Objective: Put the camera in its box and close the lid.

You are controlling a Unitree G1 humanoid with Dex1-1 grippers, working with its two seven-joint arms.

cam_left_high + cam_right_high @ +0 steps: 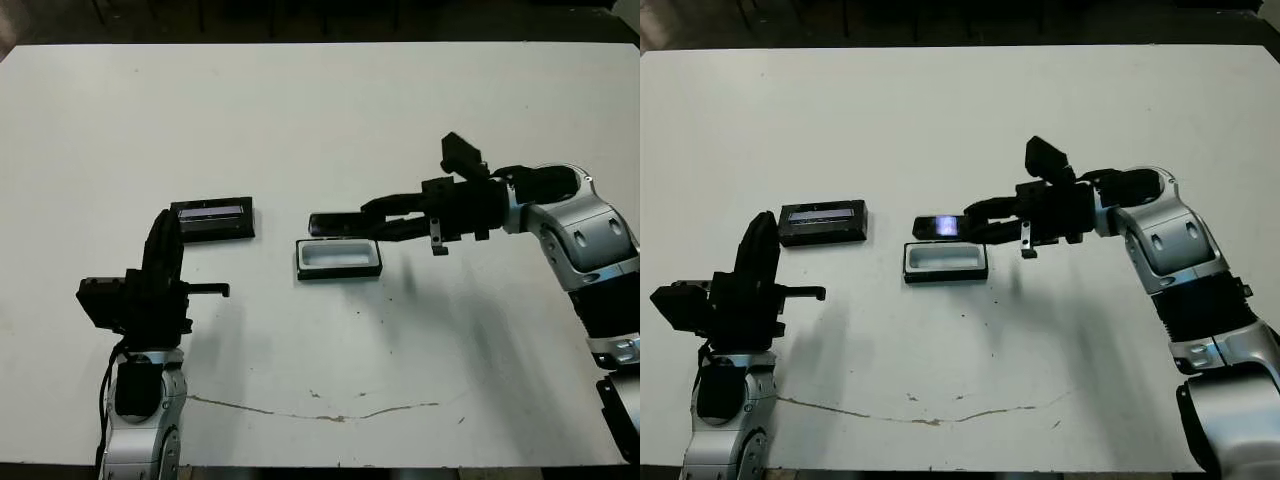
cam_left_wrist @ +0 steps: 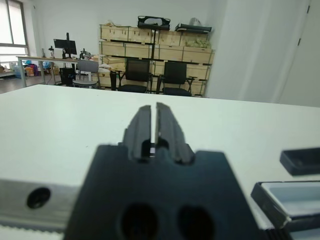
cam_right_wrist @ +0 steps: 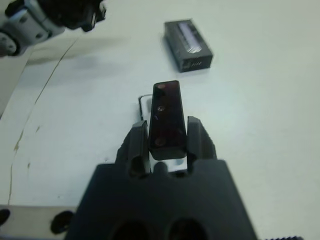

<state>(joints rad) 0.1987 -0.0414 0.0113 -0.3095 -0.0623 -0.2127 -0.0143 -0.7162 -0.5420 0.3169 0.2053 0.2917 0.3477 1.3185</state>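
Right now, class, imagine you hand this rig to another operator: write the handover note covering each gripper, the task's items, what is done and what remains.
Right gripper: shut on the camera, holding it over the table just behind the box.
Left gripper: jaws shut, holding nothing, near the lid.
Box: open, white lining showing, nothing in it.
Lid: flat on the table, to the robot's left of the box.
Done: camera picked up.
Left: lower the camera into the box, release, fit the lid.
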